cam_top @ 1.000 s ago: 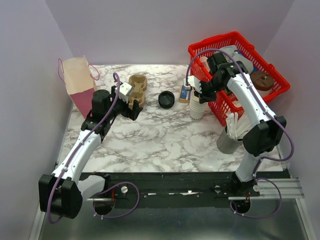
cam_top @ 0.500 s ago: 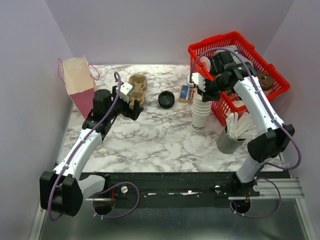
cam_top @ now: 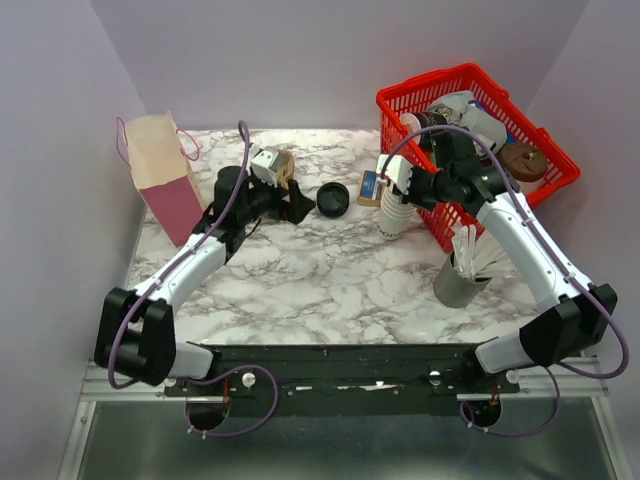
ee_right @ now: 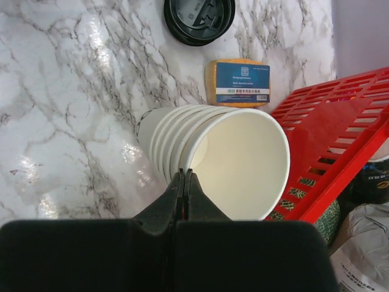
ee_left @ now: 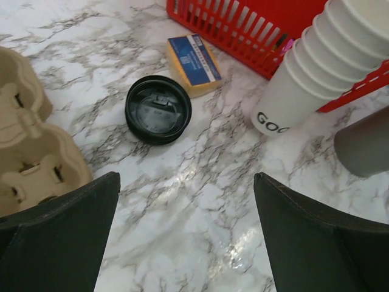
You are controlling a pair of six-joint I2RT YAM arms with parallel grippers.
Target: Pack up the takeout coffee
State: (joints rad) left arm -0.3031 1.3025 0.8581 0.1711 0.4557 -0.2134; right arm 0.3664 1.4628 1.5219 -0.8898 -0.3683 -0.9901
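The round black lid (cam_top: pixel 332 199) lies flat on the marble with no cup under it, also seen in the left wrist view (ee_left: pixel 158 109) and at the top of the right wrist view (ee_right: pixel 199 18). The stack of nested white cups (cam_top: pixel 393 215) leans toward the red basket, its base off the table (ee_left: pixel 273 115). My right gripper (ee_right: pixel 184 173) is shut on the rim of the stack's top cup (ee_right: pixel 243 164), which is cream inside. My left gripper (ee_left: pixel 187 176) hangs open just left of the lid (cam_top: pixel 300 205), holding nothing.
A tan cup carrier (cam_top: pixel 275 165) sits behind the left gripper. A paper bag (cam_top: pixel 160 175) stands far left. A yellow packet with a blue label (cam_top: pixel 370 187) lies beside the red basket (cam_top: pixel 470 80). A grey holder of white sticks (cam_top: pixel 462 275) stands at the right.
My right gripper has closed on the top cup's rim, and the stack now leans. My left arm swung right from the carrier to beside the lid, staying open.
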